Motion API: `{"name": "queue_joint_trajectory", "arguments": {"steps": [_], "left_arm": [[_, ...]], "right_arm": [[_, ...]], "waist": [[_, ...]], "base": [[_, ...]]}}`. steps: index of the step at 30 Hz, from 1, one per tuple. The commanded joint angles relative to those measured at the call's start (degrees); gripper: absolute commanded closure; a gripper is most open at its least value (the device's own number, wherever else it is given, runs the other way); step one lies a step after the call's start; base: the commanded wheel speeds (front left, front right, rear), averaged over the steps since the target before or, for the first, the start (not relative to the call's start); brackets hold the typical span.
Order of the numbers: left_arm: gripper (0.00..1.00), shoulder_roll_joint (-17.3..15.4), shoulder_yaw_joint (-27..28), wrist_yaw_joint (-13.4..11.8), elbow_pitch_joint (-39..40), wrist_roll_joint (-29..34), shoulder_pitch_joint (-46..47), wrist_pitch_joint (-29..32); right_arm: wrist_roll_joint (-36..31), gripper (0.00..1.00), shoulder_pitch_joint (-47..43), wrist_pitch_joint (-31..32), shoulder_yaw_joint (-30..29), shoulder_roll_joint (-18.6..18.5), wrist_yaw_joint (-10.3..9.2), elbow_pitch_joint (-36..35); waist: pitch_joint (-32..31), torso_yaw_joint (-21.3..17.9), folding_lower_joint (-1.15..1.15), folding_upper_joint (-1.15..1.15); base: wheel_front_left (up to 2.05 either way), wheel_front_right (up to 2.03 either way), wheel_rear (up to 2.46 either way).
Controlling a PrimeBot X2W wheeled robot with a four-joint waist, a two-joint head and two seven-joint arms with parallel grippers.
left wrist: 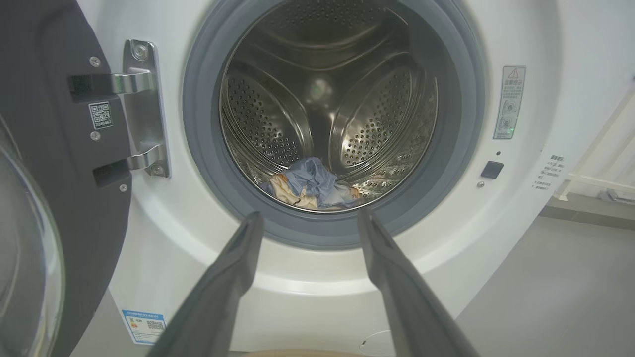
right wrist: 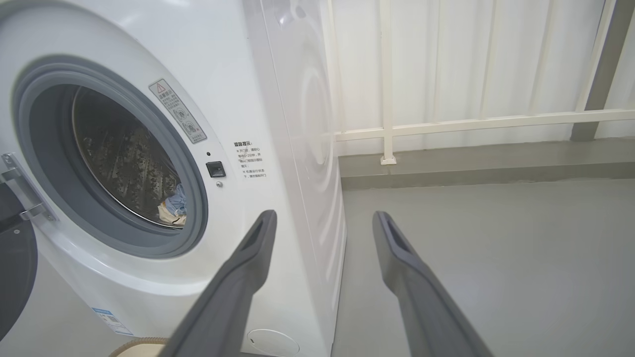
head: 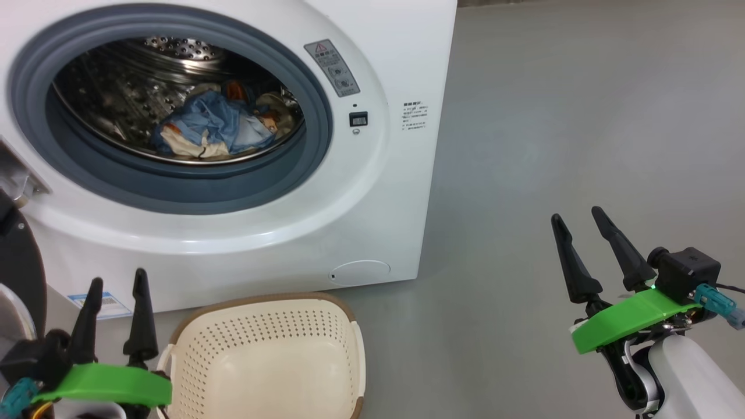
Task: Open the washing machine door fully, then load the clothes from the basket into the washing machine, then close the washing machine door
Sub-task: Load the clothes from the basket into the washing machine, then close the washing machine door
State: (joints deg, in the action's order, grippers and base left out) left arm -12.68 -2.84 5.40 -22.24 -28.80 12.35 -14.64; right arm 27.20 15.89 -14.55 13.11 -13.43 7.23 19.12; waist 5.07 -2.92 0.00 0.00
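Observation:
The white washing machine (head: 372, 192) stands with its door (left wrist: 54, 163) swung wide to the left on its metal hinge. The clothes (head: 215, 128), blue and cream, lie at the bottom of the steel drum (left wrist: 317, 106); the bundle of clothes (left wrist: 312, 183) also shows past my left fingers. The cream basket (head: 262, 361) sits on the floor in front of the machine, and its inside looks bare. My left gripper (head: 116, 282) is open just left of the basket. My right gripper (head: 579, 218) is open over the floor, to the right of the machine.
Grey floor (head: 582, 116) stretches right of the machine. A white railing (right wrist: 471, 124) and a low kerb run along the wall behind. A blue label sticker (head: 102, 304) and a round cap (head: 361, 272) sit low on the machine's front.

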Motion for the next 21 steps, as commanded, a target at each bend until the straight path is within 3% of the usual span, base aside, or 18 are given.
{"name": "queue_joint_trajectory", "arguments": {"steps": [1,21], "left_arm": [[0.00,-1.49,2.34,-0.50,2.26,0.13,-0.10,-0.36],[0.00,-1.16,1.10,-2.92,5.37,1.93,-3.08,-0.31]], "right_arm": [[0.21,0.00,-0.30,-0.45,0.89,-0.86,0.25,-1.26],[-0.25,0.00,-0.49,-0.45,2.01,-1.72,0.25,-0.68]], "waist": [[-0.55,0.18,0.00,0.00],[-1.60,0.02,0.00,0.00]], "base": [[0.00,0.00,0.00],[0.00,0.00,0.00]]}}
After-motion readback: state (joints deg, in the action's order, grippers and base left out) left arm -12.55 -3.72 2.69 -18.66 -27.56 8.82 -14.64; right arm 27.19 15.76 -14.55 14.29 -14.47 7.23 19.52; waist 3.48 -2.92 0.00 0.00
